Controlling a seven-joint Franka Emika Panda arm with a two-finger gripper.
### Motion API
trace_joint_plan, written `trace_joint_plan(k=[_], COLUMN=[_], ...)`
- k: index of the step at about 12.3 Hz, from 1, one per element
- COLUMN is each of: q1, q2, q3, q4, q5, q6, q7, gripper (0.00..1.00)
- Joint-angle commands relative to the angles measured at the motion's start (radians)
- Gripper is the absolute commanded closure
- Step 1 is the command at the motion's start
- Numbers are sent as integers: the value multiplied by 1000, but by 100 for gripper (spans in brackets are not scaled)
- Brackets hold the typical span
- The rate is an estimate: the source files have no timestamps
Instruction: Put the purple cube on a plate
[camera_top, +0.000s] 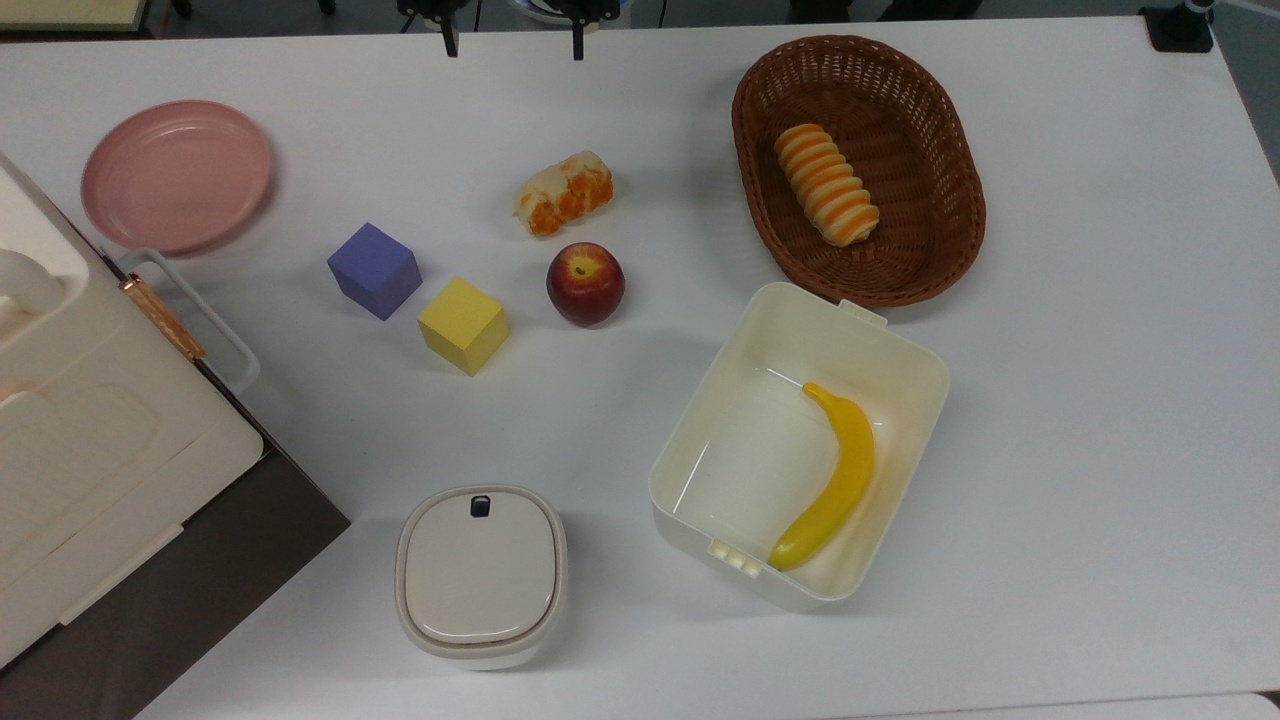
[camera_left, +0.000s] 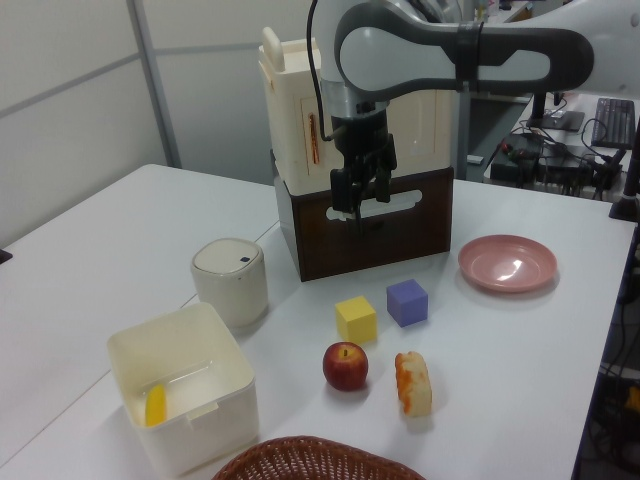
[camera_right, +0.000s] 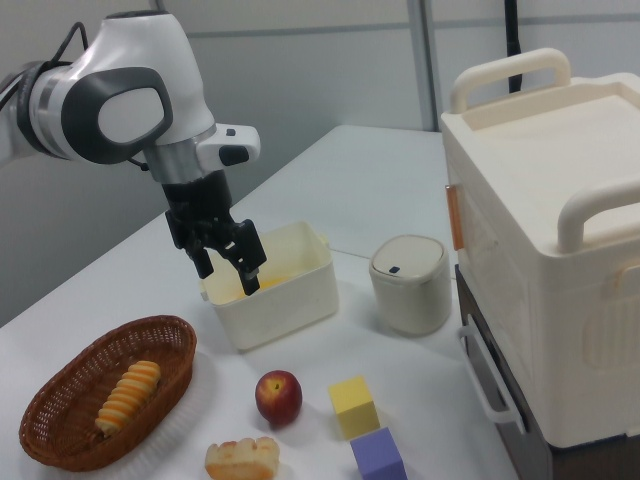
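The purple cube (camera_top: 374, 269) sits on the white tabletop (camera_top: 1080, 400), just beside the yellow cube (camera_top: 463, 324) — well apart from the pink plate (camera_top: 176, 175). The gripper (camera_right: 229, 266) hangs in the air, jaws parted and holding nothing.

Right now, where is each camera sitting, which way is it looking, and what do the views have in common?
Top view: overhead, looking straight down at the table; gripper fingertips poke in at its top edge.
Left view: low by the wicker basket, facing the white storage box; arm and open gripper hang mid-frame.
Right view: opposite side, looking over the purple cube toward the arm.
All share the purple cube, yellow cube and apple.
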Motion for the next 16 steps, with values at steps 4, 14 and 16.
trace_joint_plan(k=[4, 14, 16], q1=[6, -100, -138], q2=[-28, -19, -13], q3=[-12, -29, -29], q4=[-6, -12, -21], q5=[-20, -35, -41], q6=[-57, -52, -32], q7=[-18, -37, -37], gripper=[0, 0, 0])
